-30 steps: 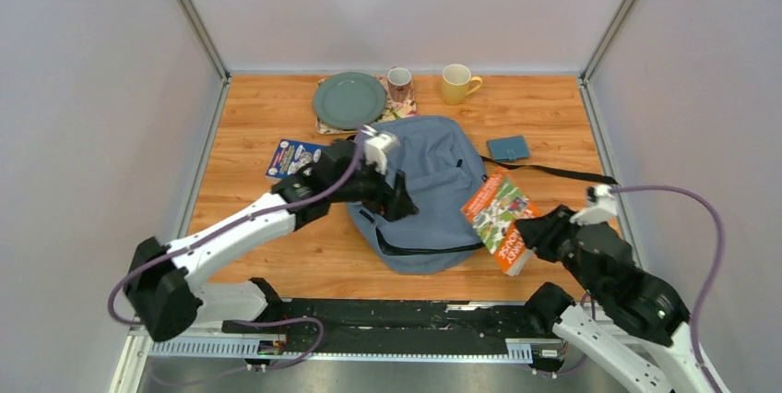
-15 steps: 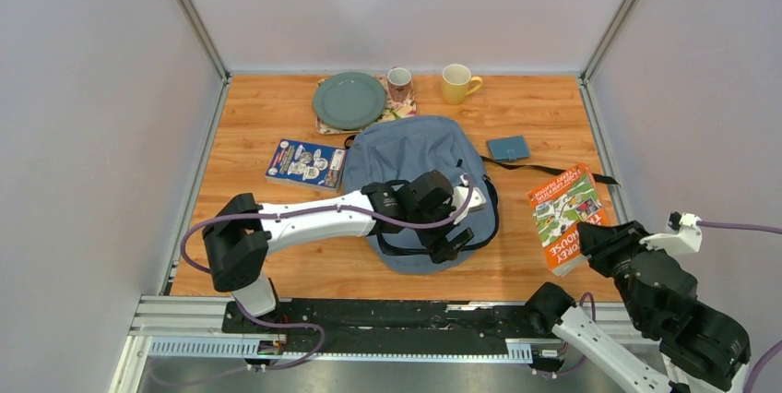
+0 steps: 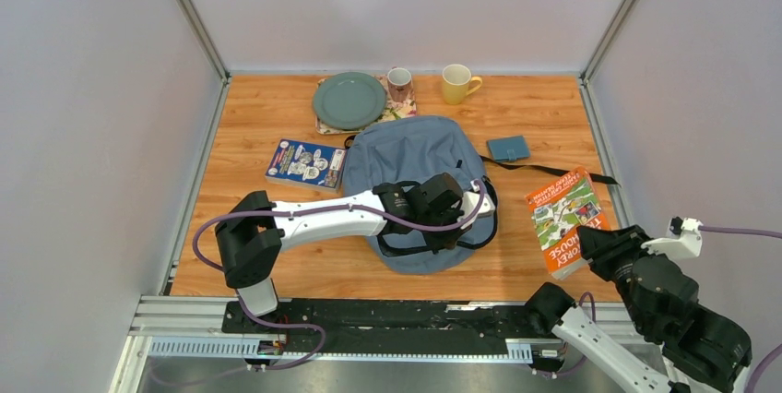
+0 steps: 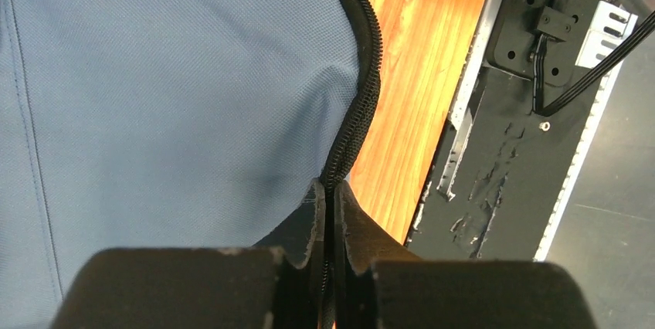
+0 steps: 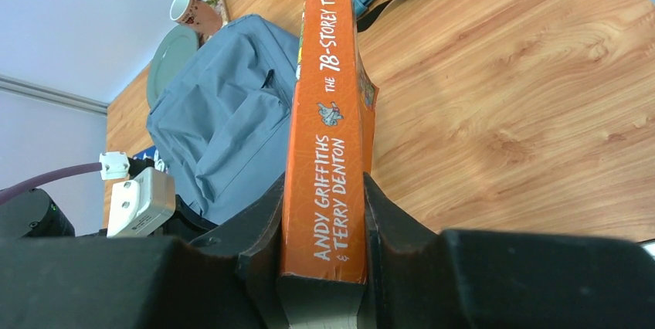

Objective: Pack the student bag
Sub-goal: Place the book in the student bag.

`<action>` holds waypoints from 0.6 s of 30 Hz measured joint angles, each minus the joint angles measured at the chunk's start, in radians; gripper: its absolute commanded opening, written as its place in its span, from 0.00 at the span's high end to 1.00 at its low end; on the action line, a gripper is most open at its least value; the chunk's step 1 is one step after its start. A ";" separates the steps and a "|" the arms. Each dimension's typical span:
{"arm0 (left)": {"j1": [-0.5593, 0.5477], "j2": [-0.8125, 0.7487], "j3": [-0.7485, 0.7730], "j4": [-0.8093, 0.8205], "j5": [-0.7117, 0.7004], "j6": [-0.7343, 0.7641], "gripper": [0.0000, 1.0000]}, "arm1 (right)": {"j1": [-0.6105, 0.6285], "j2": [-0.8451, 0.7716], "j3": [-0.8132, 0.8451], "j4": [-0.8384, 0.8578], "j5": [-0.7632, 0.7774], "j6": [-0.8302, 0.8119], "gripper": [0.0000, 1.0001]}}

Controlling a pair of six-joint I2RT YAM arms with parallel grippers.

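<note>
Two tools, both loaded. The right tool sits at the near right corner, jaws clamped on the lower end of the orange book. In the wrist view the spine faces us, with a finger pressed on each cover. The book sits close to the right edge of the worktop, and we see a strip of bare wood between it and the student bag.

The left arm reaches across from the near left. The left tool is pinched narrow on the bag's black zipper trim at its near right rim. The near edge of the worktop and the rail lie just beyond that rim.

The bag lies mid-worktop, its far end near the plate. A black strap runs from it toward the right edge, behind the book. The teal case sits just beyond the strap. A blue book lies just beside the bag's left flank, with open wood further left. Along the far edge are the patterned mug and the yellow mug.
</note>
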 measured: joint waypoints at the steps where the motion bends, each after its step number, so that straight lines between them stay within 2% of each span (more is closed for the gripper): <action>1: 0.000 0.000 0.000 -0.001 -0.001 0.002 0.97 | 0.001 0.000 -0.003 0.000 0.000 0.001 1.00; 12: 0.000 -0.001 0.001 -0.002 0.008 -0.002 0.94 | 0.008 0.000 -0.030 -0.002 -0.027 0.008 1.00; 16: 0.000 -0.002 0.001 -0.001 0.008 -0.009 0.69 | 0.012 -0.002 -0.033 -0.003 -0.040 0.009 1.00; 18: 0.000 -0.002 0.001 0.000 0.011 -0.015 0.71 | 0.012 -0.004 -0.034 -0.003 -0.044 0.010 1.00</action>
